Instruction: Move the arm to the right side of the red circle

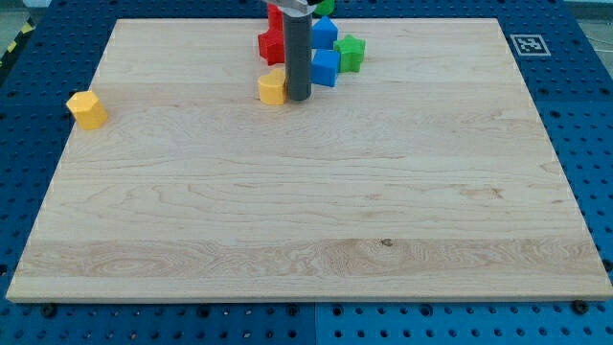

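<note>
My dark rod comes down from the view's top, and my tip (298, 98) rests on the board just right of a yellow block (272, 87). A red star-shaped block (271, 45) sits behind the rod on its left. Another red block (274, 16), perhaps the red circle, shows partly at the top edge, mostly hidden by the rod. A blue cube (326, 68) lies right of the rod, another blue block (325, 32) behind it, and a green star-shaped block (351, 52) further right. A green block (325, 7) peeks at the top.
A yellow hexagonal block (86, 108) sits alone near the board's left edge. The wooden board (306, 211) lies on a blue perforated table. A marker tag (528, 44) is at the top right corner.
</note>
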{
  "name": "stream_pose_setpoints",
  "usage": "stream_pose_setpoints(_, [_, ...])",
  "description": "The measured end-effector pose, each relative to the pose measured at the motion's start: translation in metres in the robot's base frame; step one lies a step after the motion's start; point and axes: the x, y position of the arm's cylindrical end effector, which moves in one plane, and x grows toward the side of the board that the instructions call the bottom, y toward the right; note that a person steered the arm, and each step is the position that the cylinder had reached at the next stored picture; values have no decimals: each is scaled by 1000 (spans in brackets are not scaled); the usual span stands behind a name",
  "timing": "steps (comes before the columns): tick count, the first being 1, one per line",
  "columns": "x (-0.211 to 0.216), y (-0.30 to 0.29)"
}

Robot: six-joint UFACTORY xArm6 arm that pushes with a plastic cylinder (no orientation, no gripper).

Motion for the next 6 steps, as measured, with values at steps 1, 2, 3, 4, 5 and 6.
stream_pose_setpoints(1, [-35,0])
stream_pose_setpoints(2, [-69,0])
stream_pose_setpoints(3, [-100,0])
stream_pose_setpoints(4, [-123,0])
stream_pose_setpoints(5, [-147,0])
stream_pose_setpoints(6, [-153,16])
